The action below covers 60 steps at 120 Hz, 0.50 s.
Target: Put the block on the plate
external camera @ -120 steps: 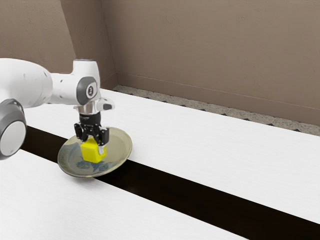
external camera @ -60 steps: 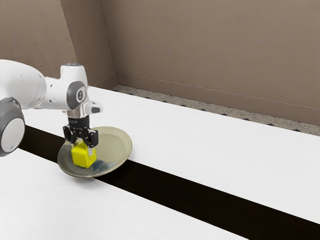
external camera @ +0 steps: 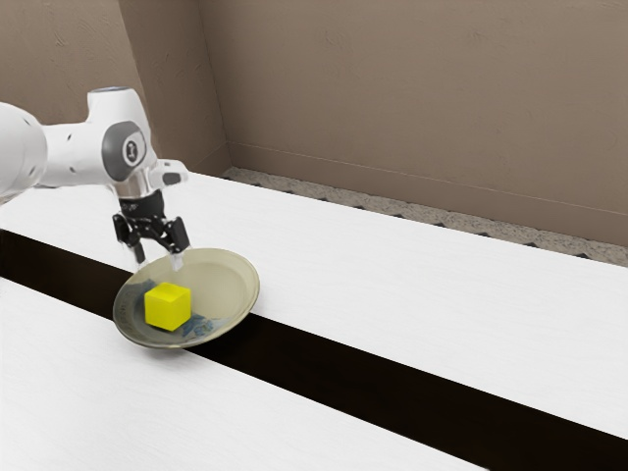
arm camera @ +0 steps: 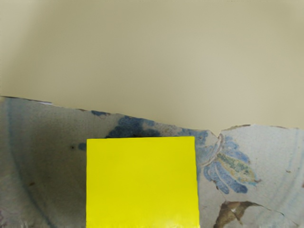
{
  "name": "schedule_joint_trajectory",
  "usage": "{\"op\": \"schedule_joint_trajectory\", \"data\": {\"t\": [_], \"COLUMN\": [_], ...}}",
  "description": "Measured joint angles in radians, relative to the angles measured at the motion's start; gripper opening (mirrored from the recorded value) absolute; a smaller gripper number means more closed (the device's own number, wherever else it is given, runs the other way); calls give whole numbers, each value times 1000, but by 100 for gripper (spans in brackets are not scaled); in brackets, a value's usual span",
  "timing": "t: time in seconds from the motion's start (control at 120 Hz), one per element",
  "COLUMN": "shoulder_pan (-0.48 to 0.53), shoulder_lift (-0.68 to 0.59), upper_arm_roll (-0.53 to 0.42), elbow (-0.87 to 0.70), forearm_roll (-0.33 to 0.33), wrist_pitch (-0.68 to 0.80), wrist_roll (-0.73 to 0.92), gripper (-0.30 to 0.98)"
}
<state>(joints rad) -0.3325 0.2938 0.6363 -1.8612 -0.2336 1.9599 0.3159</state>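
On our round, shallow plate, beige with a blue floral pattern (external camera: 232, 283), sits the bright yellow cube-shaped block (external camera: 168, 306). The block rests inside the rim, over the patterned part, toward the exterior view's left side of the plate. The wrist view shows its flat yellow face against the blue decoration, with the plain beige part beside it along a jagged border.

Our white and grey arm (external camera: 74, 155) reaches in from the exterior view's left, and its black two-finger tool (external camera: 158, 258) points downward with a slight tilt. The tool's fingers stand apart, with nothing gripped, and their tips are up off the block, which they do not touch.

The plate straddles the dark strip (external camera: 363, 368) that runs across the white desk (external camera: 442, 285). Between the block and the rim at the exterior view's right, we have a wide stretch of bare plate. Beyond that rim, the desk extends well toward the exterior view's right, and its far edge borders a speckled floor (external camera: 392, 218) below a brown wall (external camera: 392, 98).
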Motion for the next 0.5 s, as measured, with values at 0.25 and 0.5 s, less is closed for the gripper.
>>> {"op": "schedule_joint_trajectory", "data": {"t": [0.25,0.5], "shoulder_pan": [-32,-143], "shoulder_lift": [-78,-56], "upper_arm_roll": [-7,-9], "elbow": [104,327], "forearm_roll": [13,33], "wrist_pitch": [-115,-281], "wrist_roll": [-8,-63], "gripper": [68,68]}}
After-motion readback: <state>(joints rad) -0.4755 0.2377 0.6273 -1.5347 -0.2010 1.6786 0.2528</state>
